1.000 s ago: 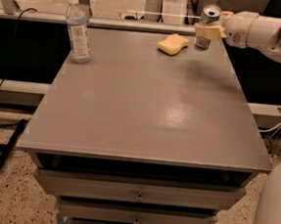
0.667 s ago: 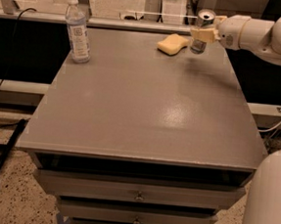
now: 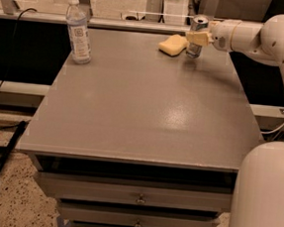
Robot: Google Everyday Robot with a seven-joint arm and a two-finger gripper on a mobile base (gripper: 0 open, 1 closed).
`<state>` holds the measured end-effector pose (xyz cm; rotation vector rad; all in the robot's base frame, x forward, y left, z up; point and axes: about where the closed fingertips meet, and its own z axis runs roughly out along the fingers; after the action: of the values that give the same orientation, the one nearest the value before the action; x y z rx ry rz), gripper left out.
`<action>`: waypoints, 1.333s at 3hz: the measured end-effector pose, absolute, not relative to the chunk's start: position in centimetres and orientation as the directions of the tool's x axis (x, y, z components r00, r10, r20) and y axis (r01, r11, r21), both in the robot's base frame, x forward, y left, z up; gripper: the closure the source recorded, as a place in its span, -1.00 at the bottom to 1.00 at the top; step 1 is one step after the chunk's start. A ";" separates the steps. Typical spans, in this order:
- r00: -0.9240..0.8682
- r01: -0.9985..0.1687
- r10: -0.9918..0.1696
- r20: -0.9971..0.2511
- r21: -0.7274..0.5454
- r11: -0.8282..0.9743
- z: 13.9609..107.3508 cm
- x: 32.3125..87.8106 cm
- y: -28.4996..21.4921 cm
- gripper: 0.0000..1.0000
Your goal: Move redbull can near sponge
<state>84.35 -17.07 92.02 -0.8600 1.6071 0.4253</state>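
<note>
The redbull can (image 3: 195, 34) stands upright at the far right of the grey table (image 3: 148, 101), its silver top showing. The pale yellow sponge (image 3: 173, 44) lies just left of it, a small gap between them. My gripper (image 3: 198, 38) reaches in from the right on a white arm, and its tan fingers are opening around the can's middle. The can's base is at or just above the table top.
A clear plastic water bottle (image 3: 78, 29) with a white cap stands at the far left of the table. The table has drawers (image 3: 139, 197) at the front. A railing runs behind the table. Part of my white arm (image 3: 264, 196) is at the lower right.
My gripper has carried the can to the left and slightly nearer, closing the gap to the sponge. The sponge and the bottle have not moved.
</note>
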 end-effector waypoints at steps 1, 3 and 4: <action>-0.054 -0.726 -0.276 -0.960 -0.152 0.671 91.0 85.1 -16.8 0.17; -0.075 -0.737 -0.238 -0.968 -0.108 0.668 89.9 85.8 -16.1 -0.72; -0.073 -0.752 -0.213 -0.974 -0.086 0.654 89.9 85.4 -15.8 -1.00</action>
<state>85.41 -15.83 89.86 -0.8082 1.6215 0.5363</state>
